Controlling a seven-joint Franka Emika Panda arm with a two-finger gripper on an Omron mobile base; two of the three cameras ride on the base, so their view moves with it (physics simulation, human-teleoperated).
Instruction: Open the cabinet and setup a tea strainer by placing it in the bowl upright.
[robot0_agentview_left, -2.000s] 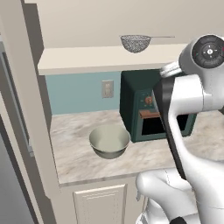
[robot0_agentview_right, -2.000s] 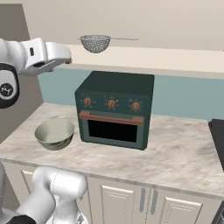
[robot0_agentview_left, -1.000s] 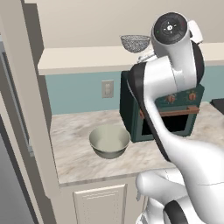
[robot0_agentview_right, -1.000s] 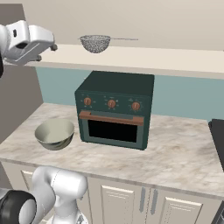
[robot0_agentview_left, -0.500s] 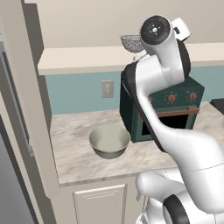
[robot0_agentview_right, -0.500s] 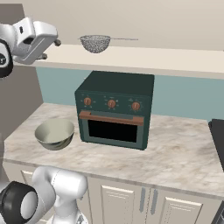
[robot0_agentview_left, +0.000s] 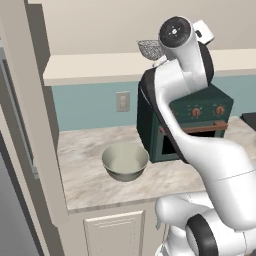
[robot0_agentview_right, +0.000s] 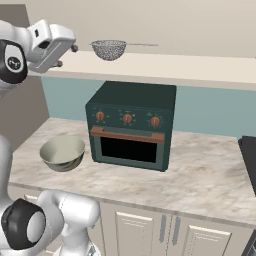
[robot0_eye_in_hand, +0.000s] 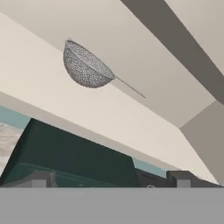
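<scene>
With gripper (robot0_eye_in_hand: 109, 179) open and empty, close in level on strainer (robot0_eye_in_hand: 85, 66) rim, avoiding thin handle, then lift clear toward bowl (robot0_agentview_right: 62, 152).

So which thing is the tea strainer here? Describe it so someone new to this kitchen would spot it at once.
Find the dark green toaster oven on the marble counter, then look up to the beige cabinet shelf above it. The tea strainer sits there, left of the oven's middle. Unlike the smooth, pale bowl on the counter, it is silver wire mesh with a thin straight handle.
</scene>
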